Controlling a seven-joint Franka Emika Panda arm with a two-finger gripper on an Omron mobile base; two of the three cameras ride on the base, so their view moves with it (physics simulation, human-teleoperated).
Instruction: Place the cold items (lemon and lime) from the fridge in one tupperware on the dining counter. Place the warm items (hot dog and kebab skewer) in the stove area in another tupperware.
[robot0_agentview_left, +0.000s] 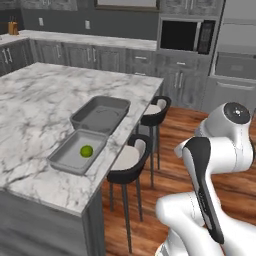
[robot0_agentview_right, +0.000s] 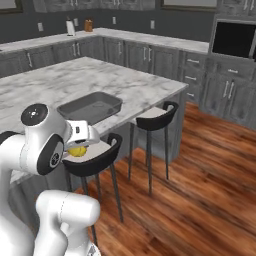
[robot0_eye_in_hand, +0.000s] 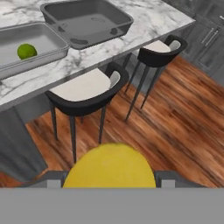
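A yellow lemon (robot0_eye_in_hand: 109, 168) sits between the fingers of my gripper (robot0_eye_in_hand: 109, 178), which is shut on it; in the right base view the gripper (robot0_agentview_right: 79, 148) holds the lemon (robot0_agentview_right: 76, 151) over a stool, just off the counter's edge. On the marble dining counter (robot0_agentview_left: 35, 100) two grey tupperware trays stand side by side. The nearer tupperware (robot0_agentview_left: 60, 160) (robot0_eye_in_hand: 48, 54) holds a green lime (robot0_agentview_left: 86, 150) (robot0_eye_in_hand: 26, 51). Nothing lies in the farther tupperware (robot0_agentview_left: 82, 119) (robot0_agentview_right: 90, 107) (robot0_eye_in_hand: 87, 19). The hot dog and kebab skewer are out of view.
Two black stools with pale seats stand along the counter's edge, the near stool (robot0_eye_in_hand: 87, 89) (robot0_agentview_left: 130, 159) under my gripper and the far stool (robot0_eye_in_hand: 159, 50) (robot0_agentview_left: 157, 110) beyond it. Wood floor (robot0_agentview_right: 200, 175) lies to the right; grey cabinets and a microwave (robot0_agentview_left: 185, 35) line the back wall.
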